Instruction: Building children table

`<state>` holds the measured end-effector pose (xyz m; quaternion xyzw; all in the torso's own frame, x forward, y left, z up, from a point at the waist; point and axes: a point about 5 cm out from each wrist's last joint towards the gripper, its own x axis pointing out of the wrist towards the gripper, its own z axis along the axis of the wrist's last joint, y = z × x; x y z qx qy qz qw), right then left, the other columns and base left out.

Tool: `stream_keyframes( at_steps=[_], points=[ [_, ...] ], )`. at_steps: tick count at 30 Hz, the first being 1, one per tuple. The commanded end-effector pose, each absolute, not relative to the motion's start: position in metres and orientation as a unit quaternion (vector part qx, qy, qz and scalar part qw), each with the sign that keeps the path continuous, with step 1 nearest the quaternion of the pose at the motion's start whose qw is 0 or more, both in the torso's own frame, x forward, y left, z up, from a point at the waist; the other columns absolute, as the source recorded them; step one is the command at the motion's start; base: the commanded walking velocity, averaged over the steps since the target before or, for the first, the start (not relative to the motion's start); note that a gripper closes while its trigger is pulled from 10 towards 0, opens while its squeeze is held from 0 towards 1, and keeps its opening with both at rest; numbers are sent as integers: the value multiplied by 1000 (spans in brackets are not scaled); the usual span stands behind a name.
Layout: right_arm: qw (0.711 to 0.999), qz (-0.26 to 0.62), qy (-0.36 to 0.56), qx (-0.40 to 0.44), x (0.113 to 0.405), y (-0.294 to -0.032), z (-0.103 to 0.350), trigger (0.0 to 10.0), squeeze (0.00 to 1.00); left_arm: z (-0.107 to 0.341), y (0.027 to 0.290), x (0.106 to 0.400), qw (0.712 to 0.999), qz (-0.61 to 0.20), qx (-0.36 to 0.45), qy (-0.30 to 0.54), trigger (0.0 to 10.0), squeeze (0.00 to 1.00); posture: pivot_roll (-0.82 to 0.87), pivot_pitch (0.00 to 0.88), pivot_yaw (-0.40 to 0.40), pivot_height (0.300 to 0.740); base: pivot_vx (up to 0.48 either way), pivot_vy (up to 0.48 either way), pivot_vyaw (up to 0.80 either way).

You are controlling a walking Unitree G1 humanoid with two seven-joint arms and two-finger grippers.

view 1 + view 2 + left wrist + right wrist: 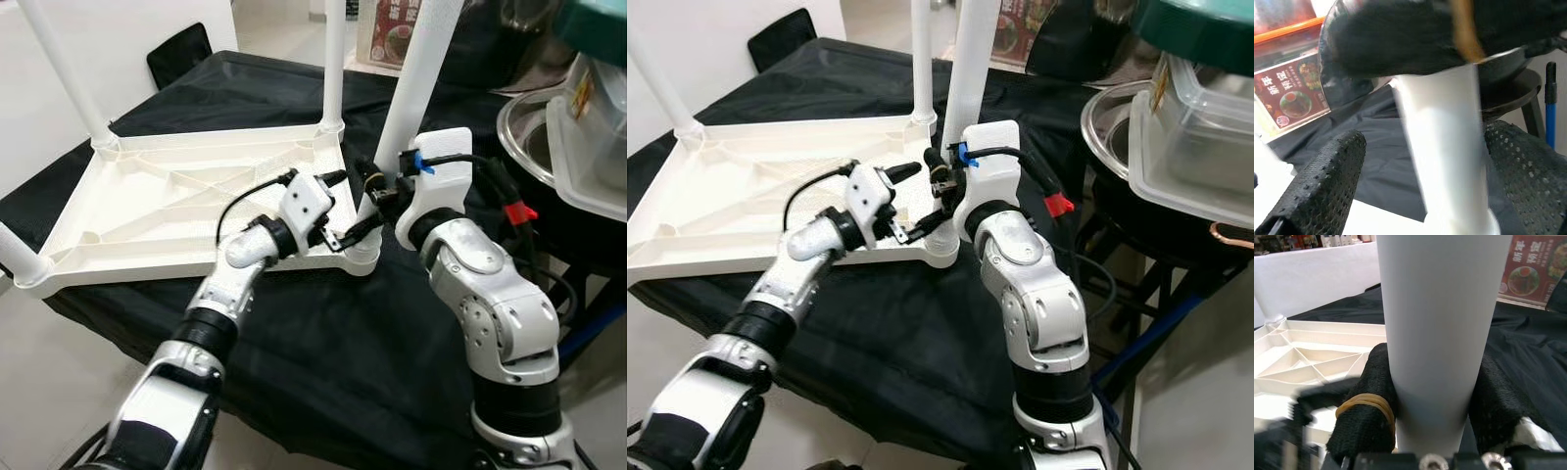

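Our two silver arms rise from the lower edge of the head views and meet at the near right corner of the white tabletop [176, 201], which lies upside down on a worktop [323, 333] draped in black cloth. Three legs already stand in its other corners. At the near right corner the fourth white leg [416, 73] stands upright in its socket, tilted slightly to the right. We see the right gripper [377, 191] clamped around this leg low down, just above the socket, and the left gripper [343, 230] reaching in from the left at the corner, its jaws on either side of the leg's base. To the right, beyond the worktop, sit a metal bowl [524, 137] and clear plastic containers [593, 117].

From the left wrist we look along two dotted black fingers [1317, 191] spread apart with the leg [1444, 147] standing between them; the left one is clearly apart from the leg, and whether the right one touches it we cannot tell. A red menu card [1290, 95] stands behind on the black cloth.

From the right wrist we see the leg [1442, 323] held tight between black padded fingers [1364, 421], one wrapped with a rubber band [1364, 404]. The ribbed underside of the tabletop [1312, 357] stretches away beyond it.
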<state>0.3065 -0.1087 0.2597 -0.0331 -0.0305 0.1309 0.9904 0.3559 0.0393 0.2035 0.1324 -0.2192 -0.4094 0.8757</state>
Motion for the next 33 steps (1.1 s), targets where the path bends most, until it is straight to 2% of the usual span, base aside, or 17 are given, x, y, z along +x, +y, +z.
stream_keyframes(
  at_steps=[1, 6, 14, 17, 22, 33],
  points=[
    [989, 139, 20, -43, 310, -105, 240, 10000, 0, 203, 36, 356, 873, -407, 145, -226, 10000, 0, -146, 72, 10, 740, 0, 0, 0],
    [986, 156, 21, -51, 312, -99, 240, 10000, 0, 209, 40, 357, 880, -390, 141, -232, 10000, 0, -140, 71, 8, 740, 0, 0, 0],
    [984, 166, 21, -55, 317, -106, 241, 10000, 0, 202, 75, 342, 897, -347, 122, -245, 10000, 0, -108, 102, -14, 740, 0, 0, 0],
    [984, 170, 21, -56, 317, -106, 241, 10000, 0, 195, 74, 336, 897, -356, 108, -240, 10000, 0, -107, 101, -15, 740, 0, 0, 0],
    [981, 185, 14, -56, 320, -102, 245, 10000, 0, 187, 63, 320, 879, -410, 55, -236, 10000, 0, -114, 83, -20, 740, 0, 0, 0],
    [981, 189, 0, -52, 324, -99, 250, 10000, 0, 202, 71, 345, 898, -364, 81, -236, 10000, 0, -108, 56, -9, 740, 0, 0, 0]
  ],
)
